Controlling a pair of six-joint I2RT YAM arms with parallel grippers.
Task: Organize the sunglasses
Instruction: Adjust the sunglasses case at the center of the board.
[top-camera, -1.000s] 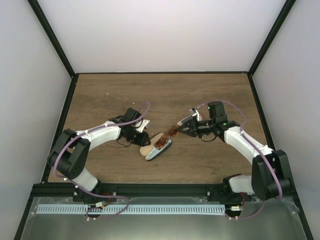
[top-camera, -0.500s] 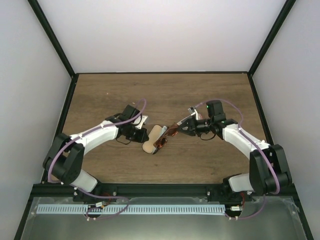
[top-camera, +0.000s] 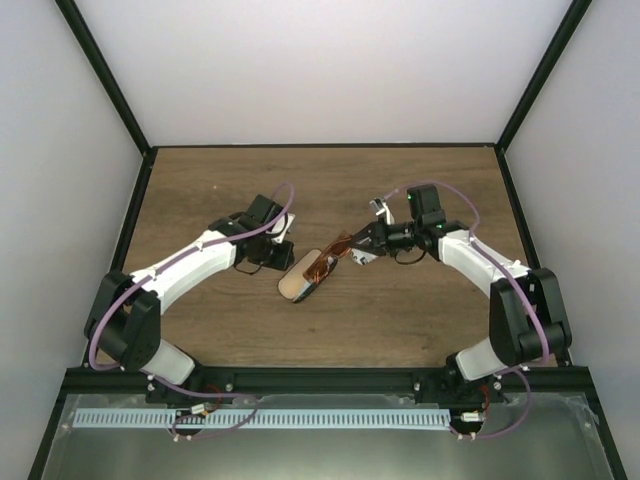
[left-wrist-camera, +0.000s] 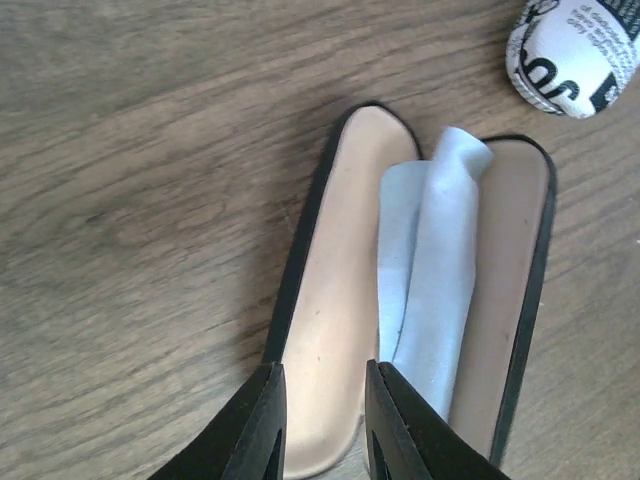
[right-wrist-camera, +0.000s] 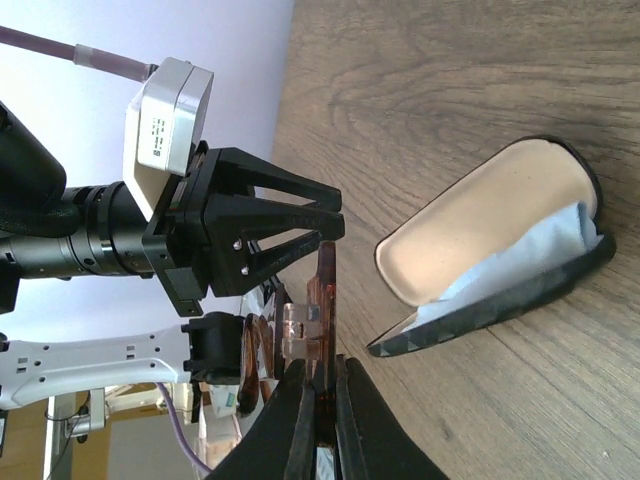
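From above, the right gripper (top-camera: 360, 250) was clamped on the sunglasses (top-camera: 333, 257) at mid-frame, and their free end reached the upper right edge of the open case (top-camera: 296, 287). The left gripper (top-camera: 273, 254) sat just left of the case. In the left wrist view its jaws stood slightly apart over the tan lining, gripping nothing visible, beside a blue cloth (left-wrist-camera: 430, 270). The right wrist view showed the sunglasses pinched at bottom centre, with the case at right. The step in hand looked like casing them. Next they would need lowering flat onto the cloth, then releasing.
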